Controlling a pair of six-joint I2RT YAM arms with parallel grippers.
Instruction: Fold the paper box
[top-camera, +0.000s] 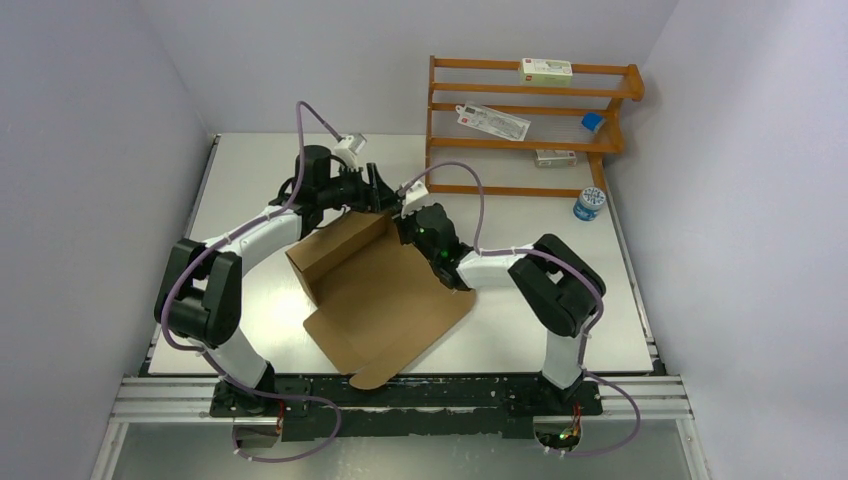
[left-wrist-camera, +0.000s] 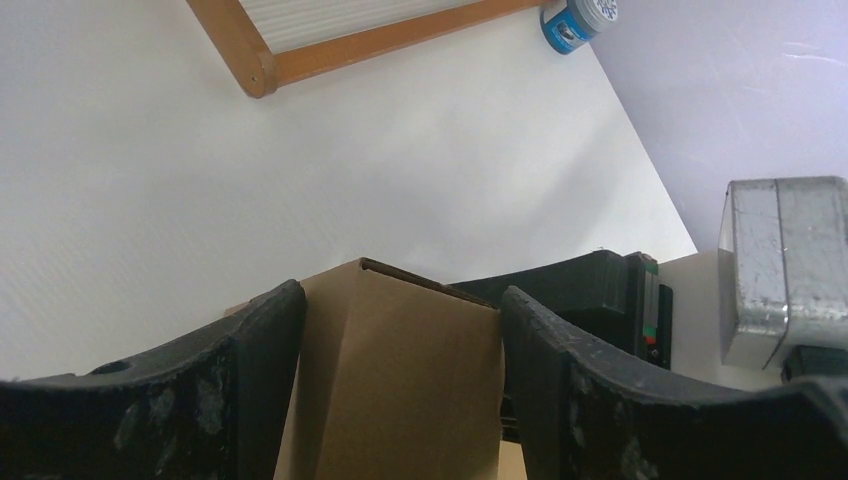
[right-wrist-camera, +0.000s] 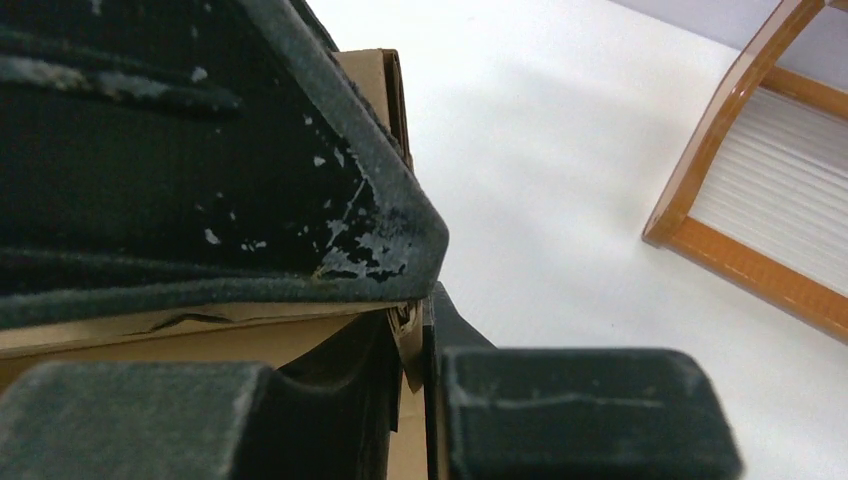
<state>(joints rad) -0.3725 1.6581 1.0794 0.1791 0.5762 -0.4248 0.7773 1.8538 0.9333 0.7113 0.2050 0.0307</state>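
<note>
The paper box (top-camera: 385, 300) is brown corrugated cardboard lying mid-table, its near panel flat and its far left part folded up into a raised wall (top-camera: 335, 250). At the wall's far end my left gripper (top-camera: 380, 198) straddles a folded cardboard section (left-wrist-camera: 400, 390). That section fills the gap and touches both fingers (left-wrist-camera: 265, 335). My right gripper (top-camera: 405, 222) sits right beside it. In the right wrist view the right gripper (right-wrist-camera: 420, 310) is shut on a thin cardboard edge (right-wrist-camera: 200, 340). The right gripper's black body (left-wrist-camera: 590, 290) shows just behind the cardboard in the left wrist view.
A wooden rack (top-camera: 530, 120) stands at the back right with small white cartons (top-camera: 545, 70) on its shelves. A blue jar (top-camera: 588, 205) with a whitish-grey lid sits by its right foot. The rack's lower rail (left-wrist-camera: 340, 45) and frame (right-wrist-camera: 740, 230) lie beyond both grippers. Walls close the table's sides.
</note>
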